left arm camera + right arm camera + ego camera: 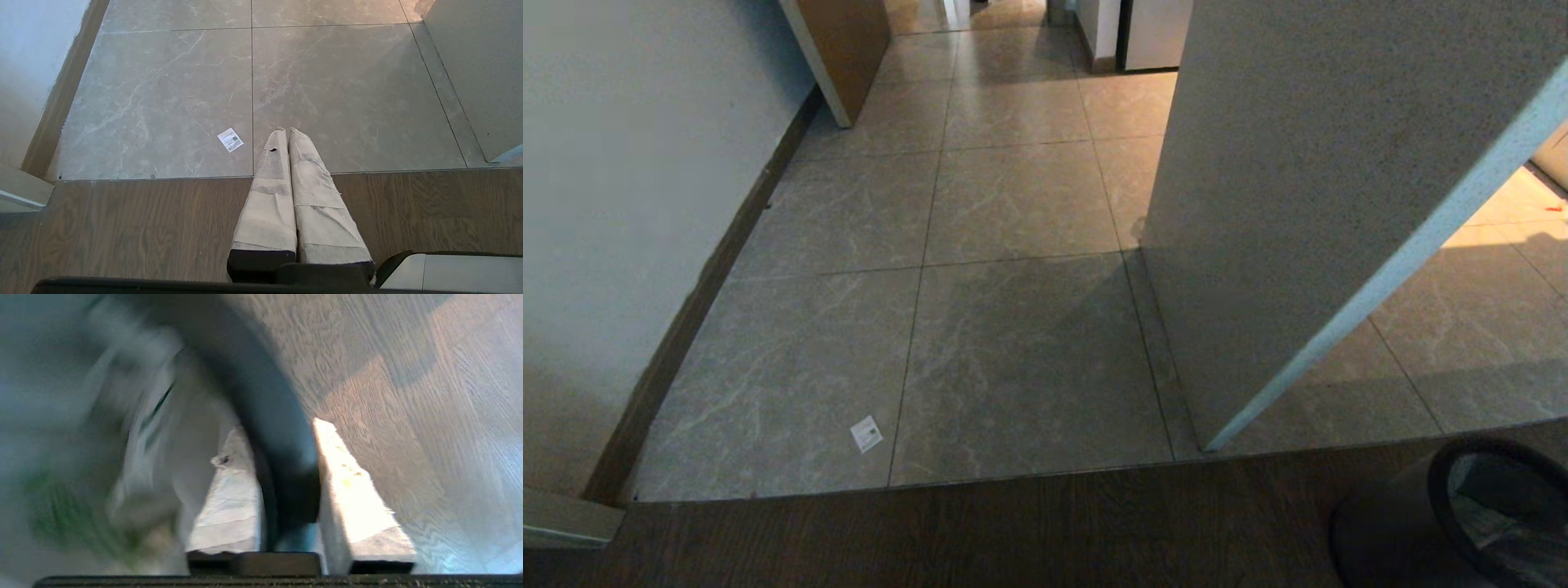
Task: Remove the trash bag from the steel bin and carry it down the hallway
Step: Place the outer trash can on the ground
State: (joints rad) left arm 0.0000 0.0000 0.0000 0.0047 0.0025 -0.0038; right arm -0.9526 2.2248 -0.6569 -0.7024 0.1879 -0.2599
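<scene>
Your right gripper (282, 473) straddles the round steel bin's thick black rim (261, 416), jaws clamped on it, one finger inside against the thin white green-printed trash bag (135, 457). Likely you're pinching the bag edge there.

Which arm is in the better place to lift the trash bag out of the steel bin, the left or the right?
The right. The right gripper straddles the steel bin rim, one finger inside beside the trash bag. The left gripper hangs shut over the floor, away from the bin.
</scene>
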